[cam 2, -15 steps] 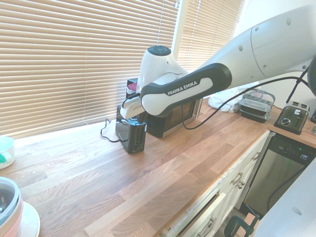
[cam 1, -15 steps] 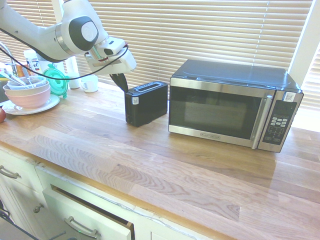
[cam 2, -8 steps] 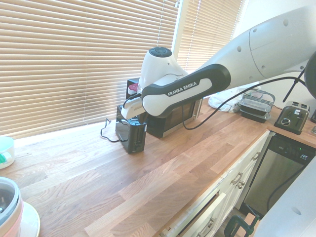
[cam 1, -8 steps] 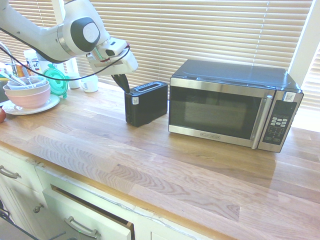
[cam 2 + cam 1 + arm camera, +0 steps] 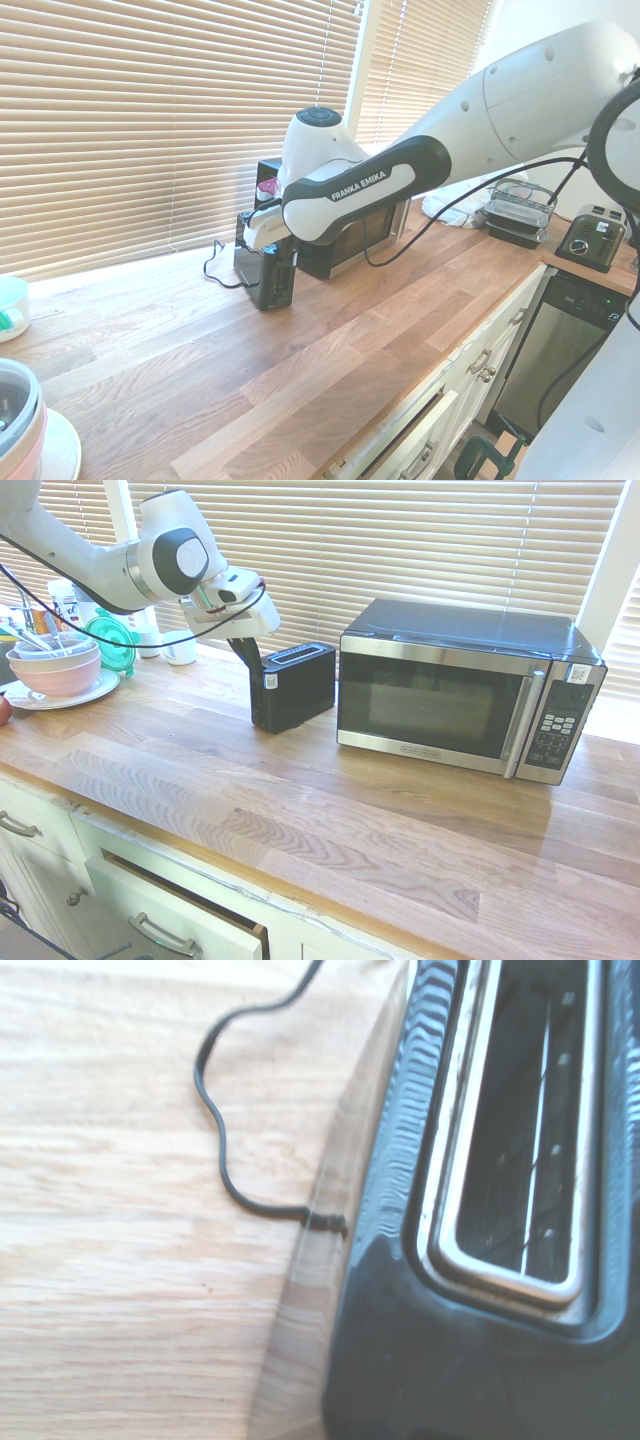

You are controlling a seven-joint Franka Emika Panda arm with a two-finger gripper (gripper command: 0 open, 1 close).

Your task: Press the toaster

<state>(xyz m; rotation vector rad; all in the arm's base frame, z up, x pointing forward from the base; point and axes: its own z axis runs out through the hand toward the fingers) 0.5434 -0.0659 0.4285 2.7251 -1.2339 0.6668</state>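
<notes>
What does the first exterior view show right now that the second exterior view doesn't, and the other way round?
Only the first: the small white sticker on the toaster's end, and the microwave's dark keypad panel.

Only the second: the black two-slot toaster beyond the arm, and the thin black cord of the small black rectangular toaster.

Both: that small black rectangular toaster, the large steel-and-black microwave, the white robot arm reaching to the toaster, and the closed light window blinds.
</notes>
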